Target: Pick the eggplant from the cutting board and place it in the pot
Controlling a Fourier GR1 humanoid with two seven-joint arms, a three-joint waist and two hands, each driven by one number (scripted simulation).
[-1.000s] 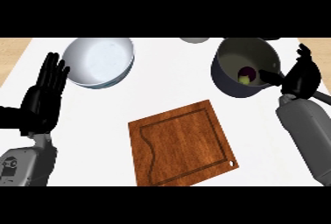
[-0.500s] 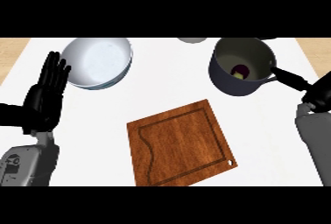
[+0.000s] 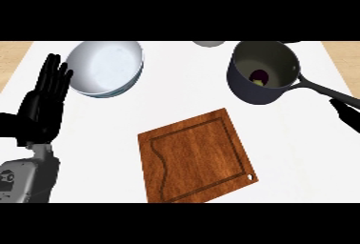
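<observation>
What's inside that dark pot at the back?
The pot holds the eggplant, purple with a pale end, lying at the bottom. The near wall hides part of the pot's floor, so anything there cannot be seen.

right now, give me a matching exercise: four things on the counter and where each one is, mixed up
Things:
1. eggplant
2. cutting board
3. bowl
4. left robot hand

Places:
a. far left part of the counter
b. inside the pot
c. near middle of the counter, nothing on it
d. left edge, open, fingers up

Pairs: 1-b, 2-c, 3-a, 4-d
</observation>
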